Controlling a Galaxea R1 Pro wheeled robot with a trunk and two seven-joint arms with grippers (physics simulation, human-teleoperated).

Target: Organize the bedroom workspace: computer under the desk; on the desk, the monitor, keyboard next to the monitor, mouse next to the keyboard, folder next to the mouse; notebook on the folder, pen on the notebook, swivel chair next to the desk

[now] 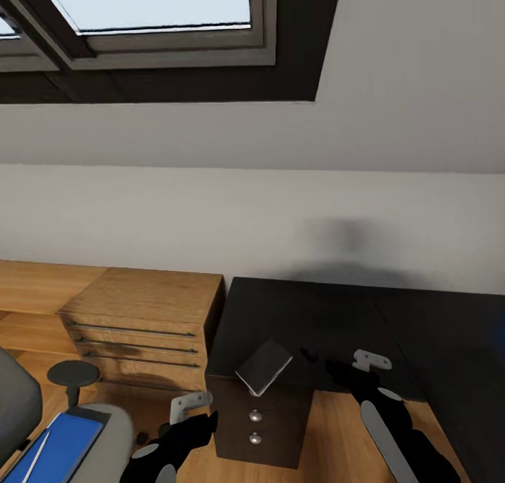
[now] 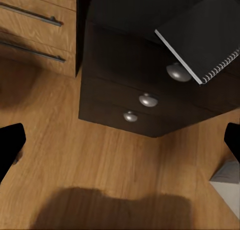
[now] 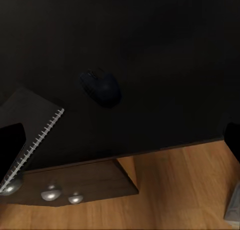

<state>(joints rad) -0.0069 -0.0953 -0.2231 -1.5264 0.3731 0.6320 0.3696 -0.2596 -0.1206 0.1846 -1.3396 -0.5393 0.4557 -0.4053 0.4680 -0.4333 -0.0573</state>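
The notebook (image 1: 264,366) lies tilted over the front edge of the desk (image 1: 330,314), the mouse (image 3: 101,86) at its 3 o'clock. Left gripper (image 2: 120,145) and right gripper (image 3: 125,140) both spread wide, empty. The folder (image 1: 57,446) rests on the chair (image 1: 105,427) at 8 o'clock

Left gripper (image 1: 188,407) low, right gripper (image 1: 369,361) raised — both spread wide, holding nothing
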